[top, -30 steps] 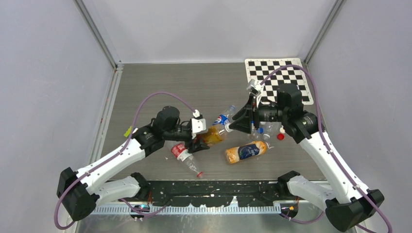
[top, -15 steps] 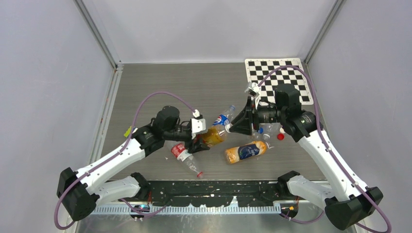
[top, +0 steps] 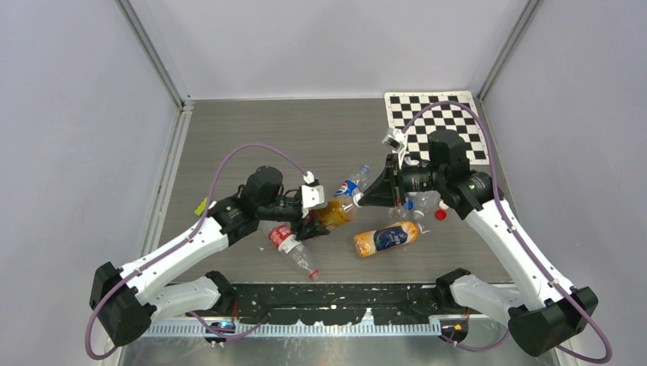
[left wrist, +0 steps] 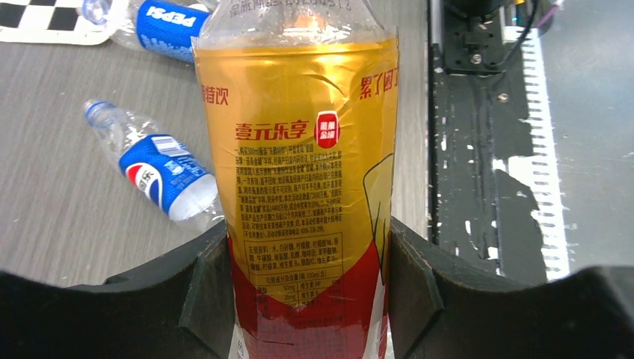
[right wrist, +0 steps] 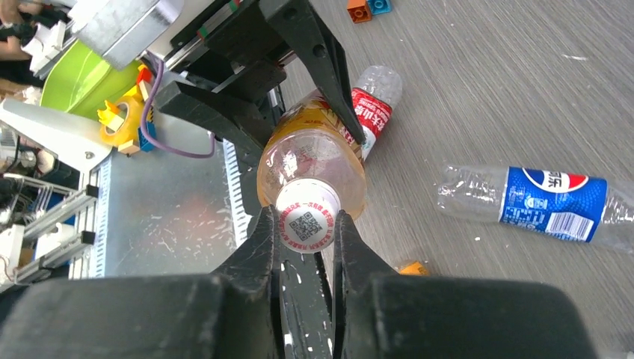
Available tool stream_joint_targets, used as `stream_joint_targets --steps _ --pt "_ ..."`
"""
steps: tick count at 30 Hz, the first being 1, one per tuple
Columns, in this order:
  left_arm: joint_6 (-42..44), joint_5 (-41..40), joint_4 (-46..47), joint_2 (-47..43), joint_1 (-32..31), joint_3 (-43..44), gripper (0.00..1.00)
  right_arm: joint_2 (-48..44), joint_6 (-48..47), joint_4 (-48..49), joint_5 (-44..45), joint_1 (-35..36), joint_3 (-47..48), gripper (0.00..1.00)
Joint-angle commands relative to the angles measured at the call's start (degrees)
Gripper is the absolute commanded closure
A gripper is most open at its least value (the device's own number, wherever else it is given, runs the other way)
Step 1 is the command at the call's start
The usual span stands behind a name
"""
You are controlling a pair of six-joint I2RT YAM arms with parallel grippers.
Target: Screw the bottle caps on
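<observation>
- The left gripper (left wrist: 308, 288) is clamped on the lower body of a yellow-labelled bottle (left wrist: 299, 149). One black finger presses each side of the red band at the bottom centre of the left wrist view.
- In the top view this bottle (top: 333, 213) sits at the middle of the frame, held off the table (top: 252, 137). Its neck points right, towards the other arm.
- The right gripper (right wrist: 306, 235) pinches a white cap (right wrist: 305, 223) that sits on the mouth of that bottle. Its fingers (right wrist: 263, 238) touch the cap's left and right edges, and the cap's printed square code faces the camera.
- The cap lies at the centre of the right wrist view, directly between the fingertips, with the bottle's shoulder just behind it.
- From above, the right gripper (top: 362, 199) meets the bottle's neck just right of centre; the cap itself is too small to make out there.
- A red cap (top: 440, 215) lies loose on the table below the right wrist, right of centre.
- A blue-labelled Pepsi bottle (top: 351, 185) lies just above the held bottle.
- An orange bottle (top: 387, 239) lies on its side below the right gripper.
- A red-labelled bottle (top: 290, 245) lies beneath the left gripper, lower centre.
- A checkerboard (top: 435, 122) lies at the upper right.
</observation>
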Motion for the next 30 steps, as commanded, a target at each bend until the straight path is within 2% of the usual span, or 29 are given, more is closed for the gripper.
stream_joint_targets --steps 1,3,6,10,15,19,22,24,25,28,30 --pt "3.2 -12.6 0.9 -0.1 -1.2 3.5 1.00 1.2 6.9 0.7 4.4 0.0 2.4 0.99" --pt "7.7 -22.8 1.0 -0.4 -4.2 3.4 1.00 1.8 12.1 0.3 7.1 -0.1 1.7 1.00" --pt "12.9 -35.9 5.2 -0.2 -9.9 1.8 1.00 2.7 25.0 1.0 12.4 0.0 -0.6 1.00" --pt "19.9 -49.3 16.8 0.8 -16.8 -1.8 1.00 3.1 44.0 6.7 20.9 0.0 -6.4 1.00" --pt "30.1 -58.9 31.0 3.6 -23.7 -5.8 1.00 -1.8 72.7 20.1 28.3 0.1 -17.4 1.00" --pt "41.6 -63.0 43.3 7.0 -27.1 -9.4 1.00 -3.3 84.2 20.1 32.1 0.2 -19.1 1.00" --pt "45.6 -64.4 50.2 9.2 -28.3 -11.4 1.00 -4.2 88.2 19.8 34.0 0.3 -19.3 1.00" --pt "42.8 -65.9 48.5 8.8 -28.3 -11.0 1.00 -4.5 85.9 19.8 34.0 0.2 -18.2 0.98" --pt "41.1 -66.4 45.9 8.1 -28.1 -10.9 1.00 -4.3 81.2 19.1 34.1 0.2 -16.3 0.95" --pt "34.1 -65.4 36.0 5.1 -27.1 -10.3 1.00 -3.9 70.9 15.7 33.9 0.2 -11.7 0.71" --pt "28.4 -63.2 29.6 2.6 -25.5 -9.9 1.00 -4.1 62.8 15.3 32.9 0.2 -9.7 0.59"
